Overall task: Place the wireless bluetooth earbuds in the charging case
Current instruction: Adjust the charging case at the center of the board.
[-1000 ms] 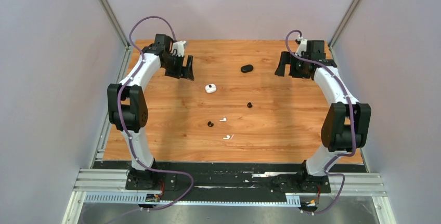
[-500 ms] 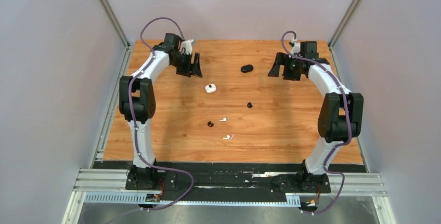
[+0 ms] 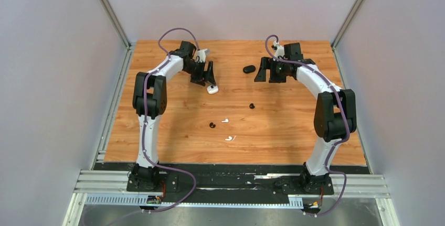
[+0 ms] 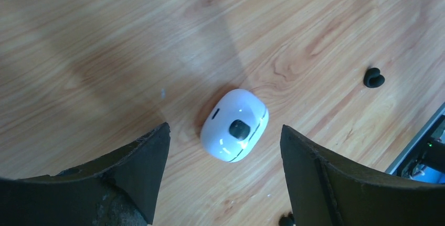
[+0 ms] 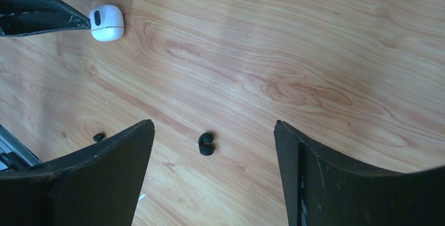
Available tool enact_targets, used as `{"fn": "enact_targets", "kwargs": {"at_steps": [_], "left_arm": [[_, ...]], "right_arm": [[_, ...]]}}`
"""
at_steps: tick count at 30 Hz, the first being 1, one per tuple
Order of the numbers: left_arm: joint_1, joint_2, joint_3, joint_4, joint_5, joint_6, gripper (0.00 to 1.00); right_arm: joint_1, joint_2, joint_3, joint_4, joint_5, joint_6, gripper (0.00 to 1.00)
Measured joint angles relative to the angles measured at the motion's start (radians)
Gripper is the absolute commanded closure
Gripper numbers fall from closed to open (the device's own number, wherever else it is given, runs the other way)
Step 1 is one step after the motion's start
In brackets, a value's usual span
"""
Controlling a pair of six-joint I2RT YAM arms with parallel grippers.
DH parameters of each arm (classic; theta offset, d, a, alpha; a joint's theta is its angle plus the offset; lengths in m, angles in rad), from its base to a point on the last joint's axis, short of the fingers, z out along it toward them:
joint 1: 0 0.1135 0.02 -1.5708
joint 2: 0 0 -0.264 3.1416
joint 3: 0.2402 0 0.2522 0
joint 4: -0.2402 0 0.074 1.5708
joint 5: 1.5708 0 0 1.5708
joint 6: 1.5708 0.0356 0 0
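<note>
Charging case (image 4: 234, 125) lies beneath the spread left pincer (image 4: 224, 128).

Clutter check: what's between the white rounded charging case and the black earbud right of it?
Bare wood only between white case and black earbud, in right wrist view.

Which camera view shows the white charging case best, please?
Left wrist view: the white charging case sits large and central, seam visible. Right wrist shows it small, top left; top external, a mere speck.
</note>
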Motion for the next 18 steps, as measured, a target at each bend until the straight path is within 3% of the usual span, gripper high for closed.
{"fn": "enact_targets", "kwargs": {"at_steps": [13, 18], "left_arm": [[-0.077, -0.029, -0.073, 0.018, 0.055, 0.002, 0.27], [-0.124, -0.062, -0.13, 0.017, 0.056, 0.006, 0.26]], "right_arm": [[-0.006, -0.003, -0.05, 0.004, 0.001, 0.001, 0.16], [-0.006, 0.03, -0.037, 0.003, -0.001, 0.006, 0.18]]}}
